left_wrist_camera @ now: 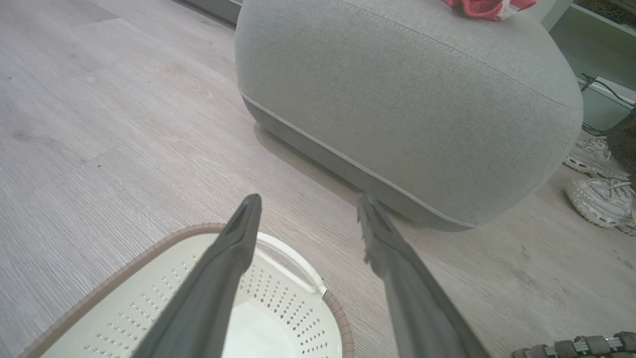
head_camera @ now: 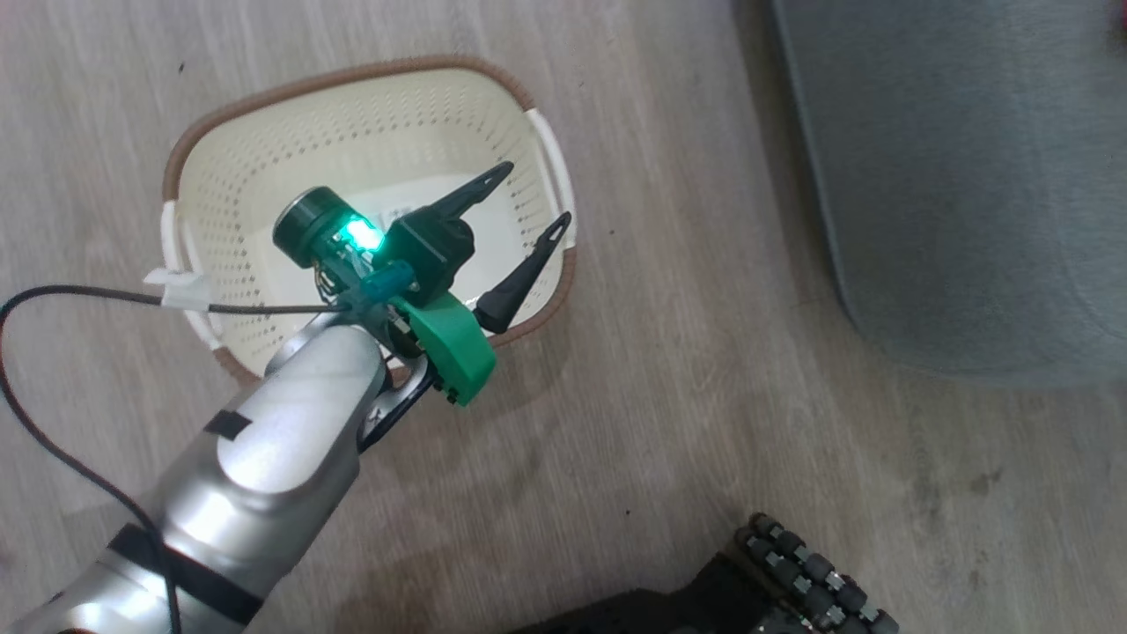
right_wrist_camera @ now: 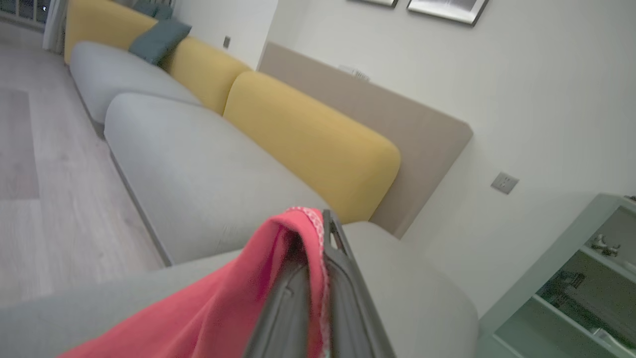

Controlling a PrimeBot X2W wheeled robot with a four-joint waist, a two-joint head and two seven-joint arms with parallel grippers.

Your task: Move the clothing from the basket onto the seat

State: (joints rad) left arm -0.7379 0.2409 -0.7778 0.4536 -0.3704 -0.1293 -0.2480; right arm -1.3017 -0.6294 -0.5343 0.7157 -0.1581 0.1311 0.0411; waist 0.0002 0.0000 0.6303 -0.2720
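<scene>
Because the basket (head_camera: 352, 75) lies empty under our open left gripper (head_camera: 536, 192), we hold the clothing (right_wrist_camera: 198, 313) clamped in the closed right gripper (right_wrist_camera: 329, 233) above the seat (right_wrist_camera: 412, 293), ready for release there.

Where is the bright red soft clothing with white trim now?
The red clothing is pinched in the shut right gripper above the large grey upholstered seat in the right wrist view; the left wrist view shows it at that seat's top.
</scene>
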